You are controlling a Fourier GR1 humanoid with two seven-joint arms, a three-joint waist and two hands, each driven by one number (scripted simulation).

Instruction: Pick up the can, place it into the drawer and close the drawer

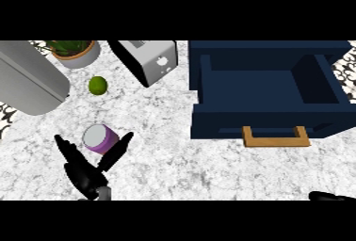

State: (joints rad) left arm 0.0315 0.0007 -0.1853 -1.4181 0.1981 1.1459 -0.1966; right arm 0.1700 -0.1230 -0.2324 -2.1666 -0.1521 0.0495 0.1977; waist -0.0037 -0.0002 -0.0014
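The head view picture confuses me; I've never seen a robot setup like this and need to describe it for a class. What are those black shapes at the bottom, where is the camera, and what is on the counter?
The camera sits where the robot's head would be, looking steeply down at a marble counter. The black shape at lower left is the robot's left hand, its fingers and thumb spread on either side of a purple can but not yet closed round it, so nothing is held. Only a bit of the right hand shows at the lower right edge. At right is a dark blue drawer, pulled open, with a wooden handle. Further back lie a green lime, a toaster, a potted plant and a large grey cylinder.
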